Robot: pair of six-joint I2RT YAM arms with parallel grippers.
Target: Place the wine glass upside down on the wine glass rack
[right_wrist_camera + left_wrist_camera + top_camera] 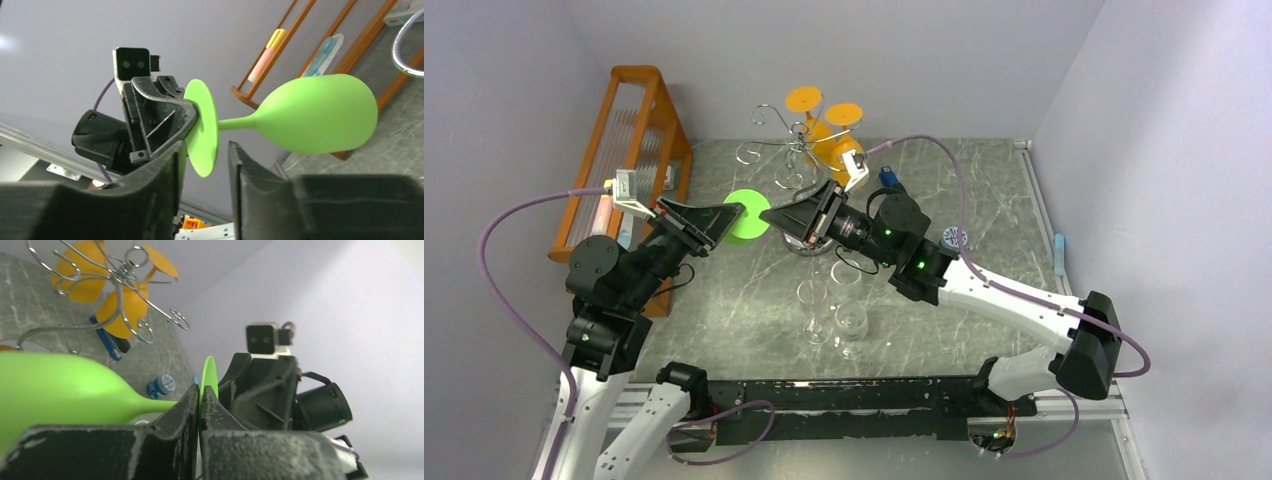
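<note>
One green wine glass (pixel 746 218) is held upside down in the air over the middle of the bench. It is close beside the single chrome rack (pixel 796 140), which stands toward the far edge. The left gripper (pixel 200 400) pinches the rim of the glass's foot between its pressed fingers. The right gripper (pixel 205 149) is spread, with one finger on either side of that foot. Two orange glasses (pixel 804 100) hang upside down on the rack. Three clear glasses (pixel 851 320) stand by the near edge.

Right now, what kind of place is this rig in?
Probably a lab robot cell: plain walls box in the table, a mounting rail runs along its near edge, and there are staged props like the rack and clear glasses.
</note>
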